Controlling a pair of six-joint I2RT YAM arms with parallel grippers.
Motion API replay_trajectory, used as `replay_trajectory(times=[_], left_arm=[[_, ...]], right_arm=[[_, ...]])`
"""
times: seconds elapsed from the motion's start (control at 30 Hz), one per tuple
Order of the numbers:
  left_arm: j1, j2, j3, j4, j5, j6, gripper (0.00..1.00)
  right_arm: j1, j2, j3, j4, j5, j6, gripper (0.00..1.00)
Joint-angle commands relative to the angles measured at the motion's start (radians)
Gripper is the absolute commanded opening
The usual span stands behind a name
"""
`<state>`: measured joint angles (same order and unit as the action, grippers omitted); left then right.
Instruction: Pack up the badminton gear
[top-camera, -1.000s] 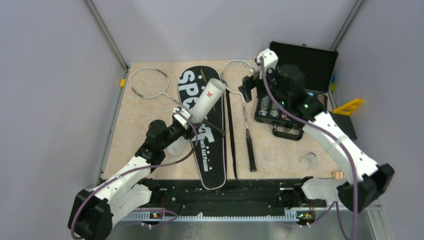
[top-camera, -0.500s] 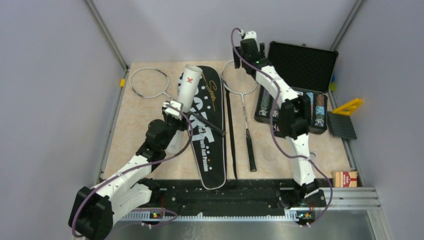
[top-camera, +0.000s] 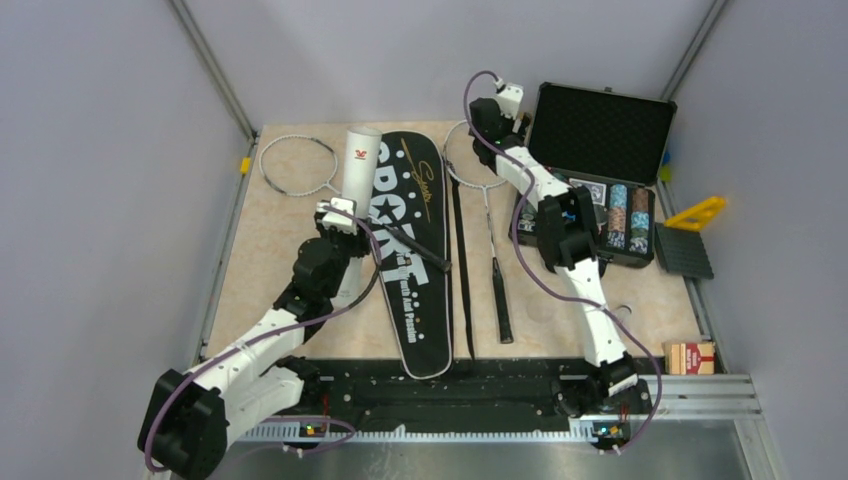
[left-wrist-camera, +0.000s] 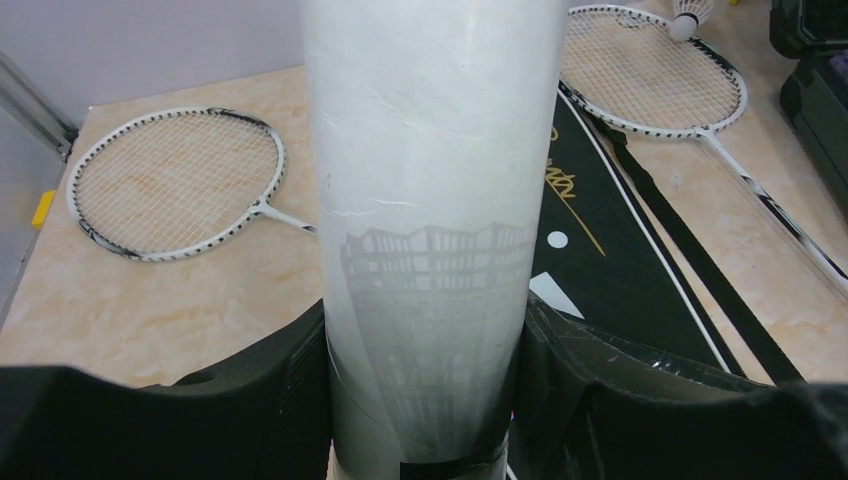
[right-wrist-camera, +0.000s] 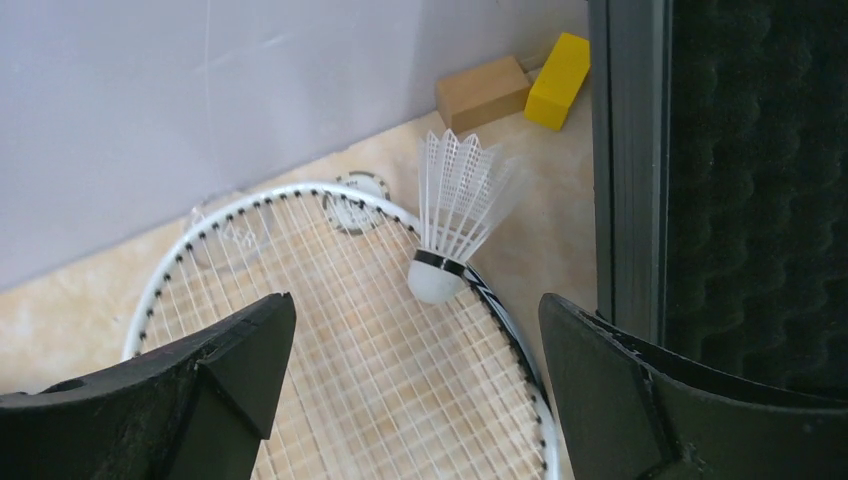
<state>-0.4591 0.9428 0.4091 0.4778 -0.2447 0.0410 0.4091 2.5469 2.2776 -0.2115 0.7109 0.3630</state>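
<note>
Now — tube (left-wrist-camera: 430, 180) in left gripper (left-wrist-camera: 425, 390)

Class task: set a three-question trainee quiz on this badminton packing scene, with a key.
1. True or false: the left gripper is shut on the white tube.
2. The shuttlecock rests against: A) a racket head; B) the SPORT bag; C) the chip case's foam.
3. Fill in: the right gripper hovers with jaws ____.
Key: 1 true; 2 A; 3 open.
</note>
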Motion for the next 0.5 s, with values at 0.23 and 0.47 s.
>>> replay_trajectory(times=[0.23,0.47], left_arm=[[-0.003,-0.030,0.011,0.125,-0.026,-0.031,0.18],[-0.003,-0.021,0.013,0.132,-0.033,-0.025,0.18]], right_arm=[[-0.063,0.092,0.037,0.150,0.025,0.322,0.91],[-0.075,0.183,0.109,0.170,0.035,0.381,0.90]])
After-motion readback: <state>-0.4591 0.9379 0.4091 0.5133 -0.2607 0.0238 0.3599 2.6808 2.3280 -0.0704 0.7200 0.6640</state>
